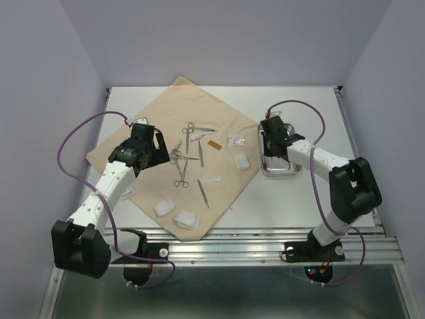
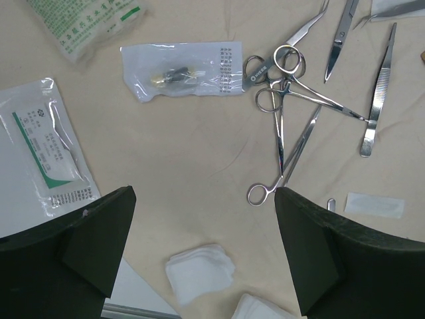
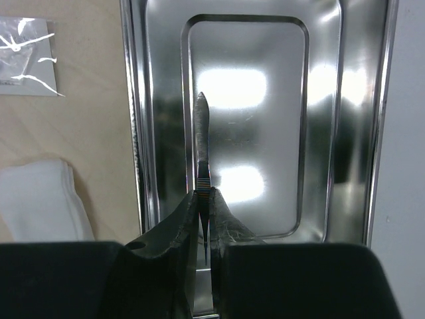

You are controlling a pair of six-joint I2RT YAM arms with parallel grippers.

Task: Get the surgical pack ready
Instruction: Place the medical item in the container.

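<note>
A beige cloth (image 1: 199, 119) lies spread on the table, with scissors and ring-handled forceps (image 1: 182, 156) in a loose cluster at its middle. White gauze pads (image 1: 164, 207) lie near its front corner. My left gripper (image 2: 204, 199) hangs open above the cloth, nothing between its fingers. A gauze pad (image 2: 199, 271) lies below it and the ring-handled instruments (image 2: 282, 100) to its right. The steel tray (image 3: 332, 100) stands on the table right of the cloth. Above it my right gripper (image 3: 205, 194) is shut on a slim steel instrument (image 3: 202, 139), whose tip points along the tray.
Sealed clear packets (image 2: 182, 70) and a green-printed packet (image 2: 43, 143) lie on the cloth, as do straight tweezers (image 2: 378, 93). Another gauze pad (image 3: 40, 199) lies just left of the tray. A small brown item (image 1: 214, 144) rests mid-cloth. Walls enclose three sides.
</note>
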